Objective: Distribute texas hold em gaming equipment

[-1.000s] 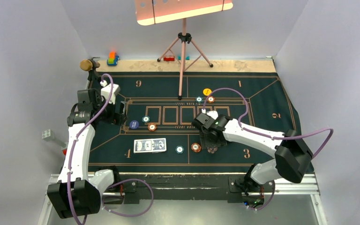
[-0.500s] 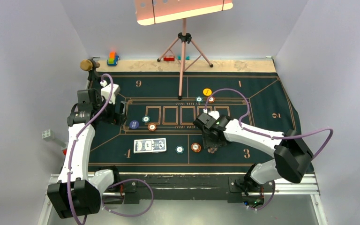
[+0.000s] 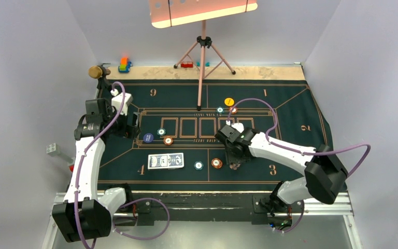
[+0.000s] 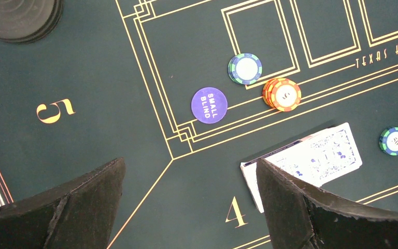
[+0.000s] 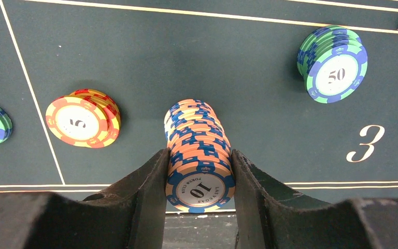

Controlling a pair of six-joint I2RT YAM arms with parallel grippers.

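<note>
My right gripper point(image 5: 199, 165) is shut on a tall stack of peach-and-blue "10" chips point(image 5: 199, 150) that stands near the "3" on the green mat. It also shows in the top view point(image 3: 233, 162). An orange "5" stack point(image 5: 81, 120) lies left of it and a teal "50" stack point(image 5: 333, 63) beyond on the right. My left gripper point(image 4: 189, 174) is open and empty above the "4" mark, at the mat's left in the top view point(image 3: 132, 126). The blue-backed card deck point(image 4: 311, 158) lies partly behind its right finger. A purple small-blind button point(image 4: 209, 105), a teal chip point(image 4: 245, 68) and an orange stack point(image 4: 282, 94) lie beyond.
A yellow chip point(image 3: 229, 101), a teal chip point(image 3: 220, 110) and an orange one point(image 3: 232, 110) lie at the mat's far middle. A tripod point(image 3: 203, 57) stands behind them. The microphone point(image 3: 97, 71) and toy blocks point(image 3: 125, 65) are at the far left. The deck point(image 3: 166, 161) lies front left.
My right wrist has shifted slightly to the right with the chip stack between its fingers. The left arm has not moved.
</note>
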